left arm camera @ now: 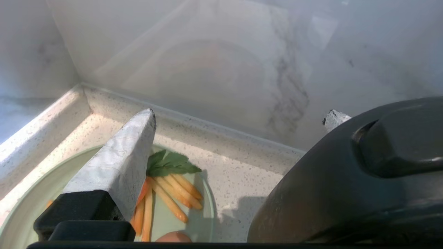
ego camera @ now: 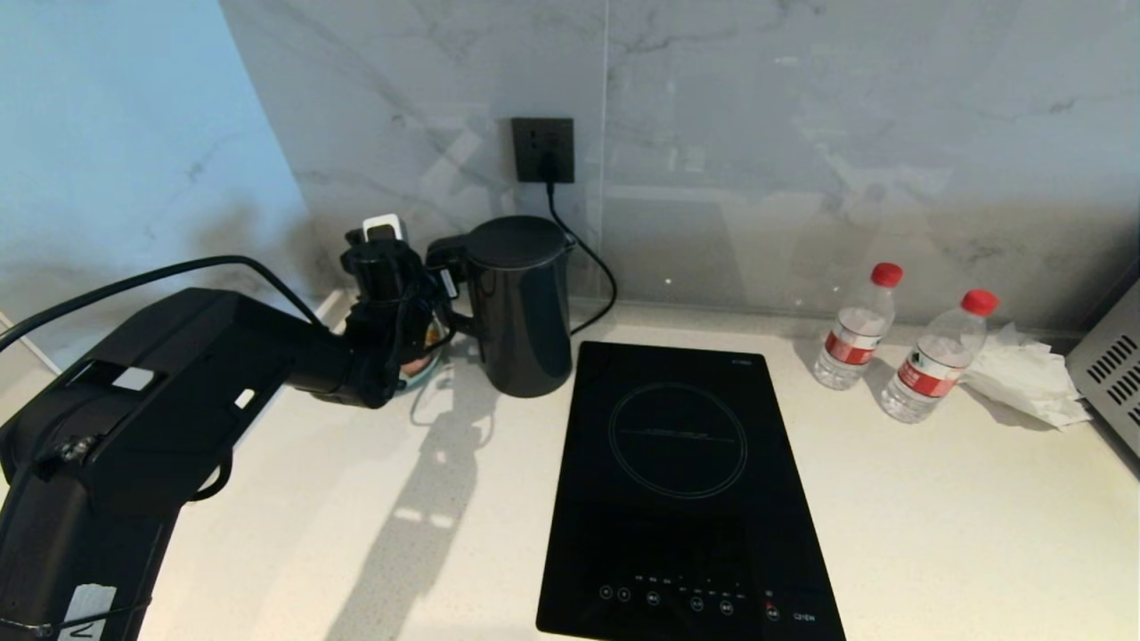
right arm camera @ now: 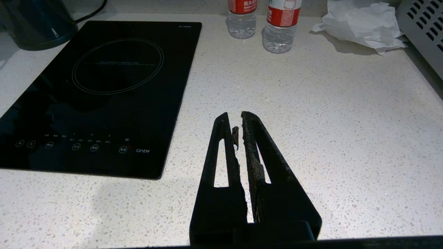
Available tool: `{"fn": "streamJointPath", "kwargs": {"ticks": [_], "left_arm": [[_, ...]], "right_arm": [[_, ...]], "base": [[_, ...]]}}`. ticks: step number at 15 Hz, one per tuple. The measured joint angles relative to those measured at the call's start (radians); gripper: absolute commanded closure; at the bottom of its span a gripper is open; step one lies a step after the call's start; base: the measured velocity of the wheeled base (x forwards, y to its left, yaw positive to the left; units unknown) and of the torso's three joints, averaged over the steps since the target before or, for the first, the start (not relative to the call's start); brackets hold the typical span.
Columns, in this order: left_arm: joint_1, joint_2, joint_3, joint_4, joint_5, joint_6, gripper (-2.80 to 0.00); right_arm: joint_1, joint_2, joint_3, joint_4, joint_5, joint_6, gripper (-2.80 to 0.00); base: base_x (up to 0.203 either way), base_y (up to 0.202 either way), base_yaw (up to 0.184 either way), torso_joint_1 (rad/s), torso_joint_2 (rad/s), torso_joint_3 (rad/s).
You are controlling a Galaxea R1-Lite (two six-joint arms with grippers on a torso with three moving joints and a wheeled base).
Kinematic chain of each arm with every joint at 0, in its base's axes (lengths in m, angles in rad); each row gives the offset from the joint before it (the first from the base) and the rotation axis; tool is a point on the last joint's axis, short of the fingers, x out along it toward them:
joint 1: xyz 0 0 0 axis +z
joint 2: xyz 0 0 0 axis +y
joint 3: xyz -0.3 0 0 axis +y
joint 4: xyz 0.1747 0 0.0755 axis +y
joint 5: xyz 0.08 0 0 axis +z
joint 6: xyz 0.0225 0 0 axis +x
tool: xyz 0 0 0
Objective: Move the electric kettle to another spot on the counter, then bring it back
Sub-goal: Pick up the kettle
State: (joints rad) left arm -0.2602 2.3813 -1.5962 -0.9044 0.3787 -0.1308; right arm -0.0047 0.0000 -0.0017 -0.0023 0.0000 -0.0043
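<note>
The counter (ego camera: 891, 499) holds one hob (ego camera: 686, 481), and the one kettle (ego camera: 521, 312) stands straight up at the back by the hob's far left corner. The left gripper (left arm camera: 238, 117) is open beside the kettle's handle, the handle lying between its fingers on the kettle's left; it is much nearer than the right gripper (right arm camera: 238, 122), which is closed over bare counter. I count two bottles (ego camera: 857, 328) and one plate (left arm camera: 31, 204) of carrots.

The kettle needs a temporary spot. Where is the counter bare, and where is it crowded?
Bare counter lies right of the hob, in front of the two bottles, and left of the hob in front. The back-left corner is crowded: electric kettle, plate, left claw.
</note>
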Motion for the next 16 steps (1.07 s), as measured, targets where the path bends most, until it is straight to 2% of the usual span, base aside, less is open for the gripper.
{"fn": "streamJointPath", "kwargs": {"ticks": [7, 16], "left_arm": [[0.000, -0.001, -0.002, -0.001, -0.002, 0.001, 0.00], [-0.017, -0.034, -0.003, 0.004, 0.049, 0.002, 0.00]], "right_arm": [[0.000, 0.000, 0.000, 0.000, 0.000, 0.000, 0.00], [0.000, 0.000, 0.000, 0.000, 0.000, -0.001, 0.00]], "base": [[0.000, 0.000, 0.000, 0.000, 0.00, 0.000], [0.000, 0.000, 0.000, 0.000, 0.00, 0.000]]}}
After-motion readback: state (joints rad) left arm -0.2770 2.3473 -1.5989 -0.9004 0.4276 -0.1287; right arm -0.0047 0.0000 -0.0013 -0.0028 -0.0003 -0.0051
